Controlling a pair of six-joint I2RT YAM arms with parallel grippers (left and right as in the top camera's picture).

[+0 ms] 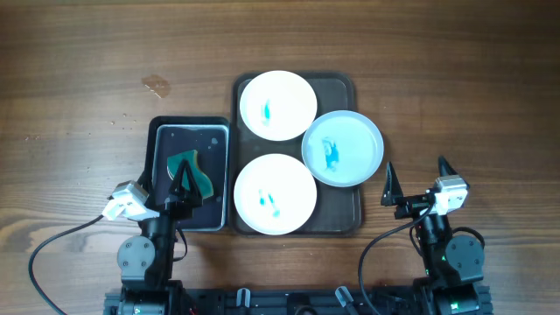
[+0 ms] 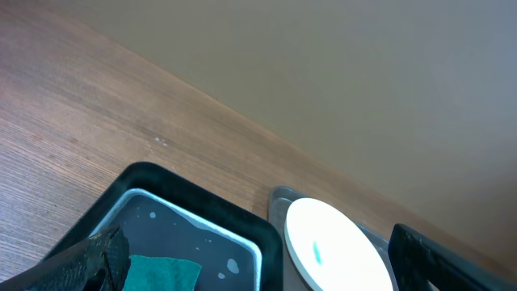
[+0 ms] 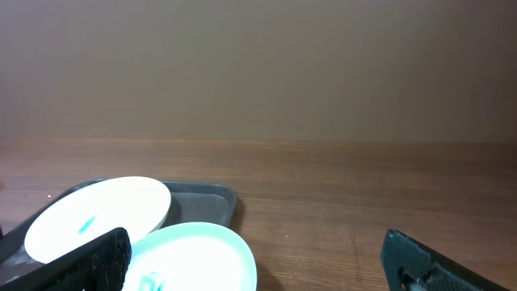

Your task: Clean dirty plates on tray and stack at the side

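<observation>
A dark tray (image 1: 339,87) holds three plates smeared with blue: a white plate (image 1: 278,105) at the back, a light blue plate (image 1: 342,149) on the right rim, and a white plate (image 1: 275,194) at the front. My left gripper (image 1: 179,188) is open and empty over the near end of the black water basin (image 1: 219,131), beside the teal sponge (image 1: 191,171). The left wrist view shows the sponge (image 2: 161,273), the basin (image 2: 202,210) and a white plate (image 2: 335,250). My right gripper (image 1: 416,171) is open and empty, right of the tray. The right wrist view shows the light blue plate (image 3: 194,259) and the back white plate (image 3: 97,214).
The basin holds water and touches the tray's left side. A small stain (image 1: 157,86) marks the wooden table at the back left. Bare wood lies right of the tray (image 3: 206,202) and around both trays.
</observation>
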